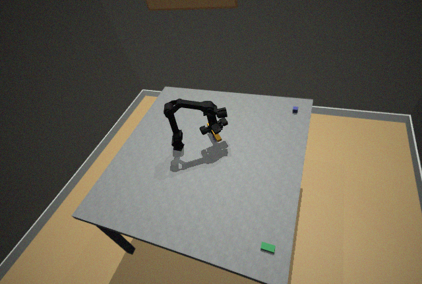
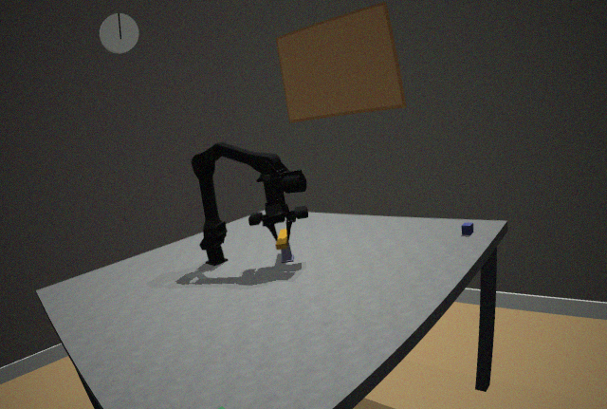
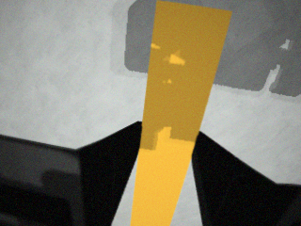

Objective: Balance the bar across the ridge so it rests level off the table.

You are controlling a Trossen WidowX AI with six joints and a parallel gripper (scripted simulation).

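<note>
The yellow bar (image 1: 217,137) (image 2: 282,235) (image 3: 185,89) is held above the table. My gripper (image 2: 283,240) (image 3: 167,132) is shut on it, one black finger on each side of its long faces. In the wrist view the bar runs from the top edge zone to the bottom edge, slightly slanted. A blue-grey ridge (image 2: 286,254) stands on the table (image 1: 204,199) (image 2: 254,325) under the bar in the exterior view. The bar hides its top, so I cannot tell whether the two touch. The ridge is hidden in the wrist view.
A small blue cube (image 1: 295,109) (image 2: 467,229) lies near the table's far right corner. A flat green block (image 1: 268,247) lies near the front right corner. The arm's base (image 1: 177,143) (image 2: 214,248) stands to the left of the ridge.
</note>
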